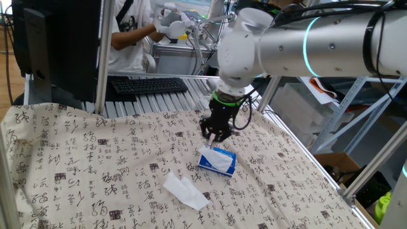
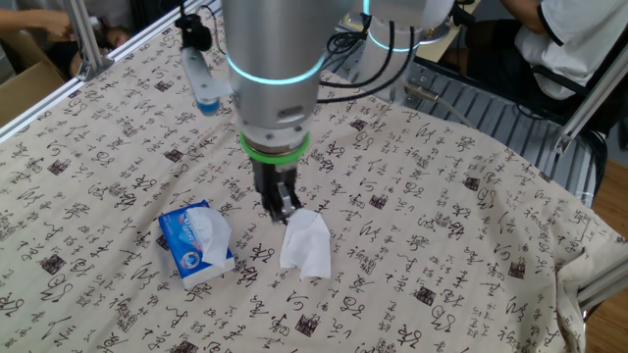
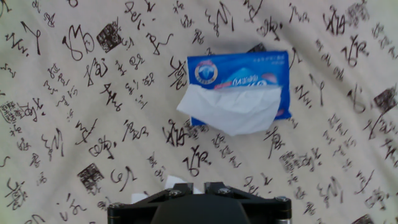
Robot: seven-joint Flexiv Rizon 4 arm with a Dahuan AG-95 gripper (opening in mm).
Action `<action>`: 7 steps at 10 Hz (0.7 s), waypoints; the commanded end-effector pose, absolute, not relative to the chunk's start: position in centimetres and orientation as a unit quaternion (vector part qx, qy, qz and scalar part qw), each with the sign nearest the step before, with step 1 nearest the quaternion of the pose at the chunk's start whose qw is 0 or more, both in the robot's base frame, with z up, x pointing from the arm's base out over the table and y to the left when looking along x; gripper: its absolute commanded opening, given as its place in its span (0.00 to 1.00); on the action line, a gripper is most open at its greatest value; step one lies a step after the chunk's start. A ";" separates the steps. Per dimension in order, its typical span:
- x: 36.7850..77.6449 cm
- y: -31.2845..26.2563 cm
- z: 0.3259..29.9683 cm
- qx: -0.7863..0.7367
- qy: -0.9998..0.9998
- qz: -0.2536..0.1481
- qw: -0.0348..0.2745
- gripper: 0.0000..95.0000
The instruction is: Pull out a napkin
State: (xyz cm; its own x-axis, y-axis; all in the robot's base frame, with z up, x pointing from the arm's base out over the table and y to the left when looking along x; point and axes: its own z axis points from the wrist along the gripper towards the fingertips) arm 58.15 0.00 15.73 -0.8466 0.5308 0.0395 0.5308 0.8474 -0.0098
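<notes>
The white napkin (image 1: 186, 190) lies loose and flat on the patterned cloth, to the front left of the blue-and-white tissue pack (image 1: 217, 161). In the other fixed view the napkin (image 2: 306, 245) lies to the right of the pack (image 2: 196, 245). My gripper (image 2: 284, 210) hangs well above the cloth between them, fingers together, holding nothing. In the hand view the pack (image 3: 249, 68) lies ahead with another white sheet (image 3: 230, 109) sticking out of its slot. Only a corner of the loose napkin (image 3: 174, 182) shows beside the gripper body.
The table is covered by a beige cloth (image 1: 76, 165) with black calligraphy, wrinkled in places. A keyboard (image 1: 147, 84) lies beyond the far edge, where a person (image 1: 130, 32) stands. Metal frame posts (image 1: 102, 57) stand at the table's corners.
</notes>
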 end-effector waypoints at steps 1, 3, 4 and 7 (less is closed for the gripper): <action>58.3 -1.3 15.9 -0.261 -0.965 0.000 0.019 0.00; 58.4 -2.8 16.1 -0.245 -0.969 -0.003 0.020 0.00; 58.5 -3.2 16.3 -0.240 -0.971 -0.003 0.020 0.00; 58.6 -3.9 16.8 -0.241 -0.970 -0.005 0.018 0.00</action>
State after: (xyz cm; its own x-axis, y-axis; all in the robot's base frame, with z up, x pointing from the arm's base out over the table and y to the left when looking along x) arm 58.79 -3.89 16.91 -0.8827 0.4688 0.0345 0.4690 0.8832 -0.0012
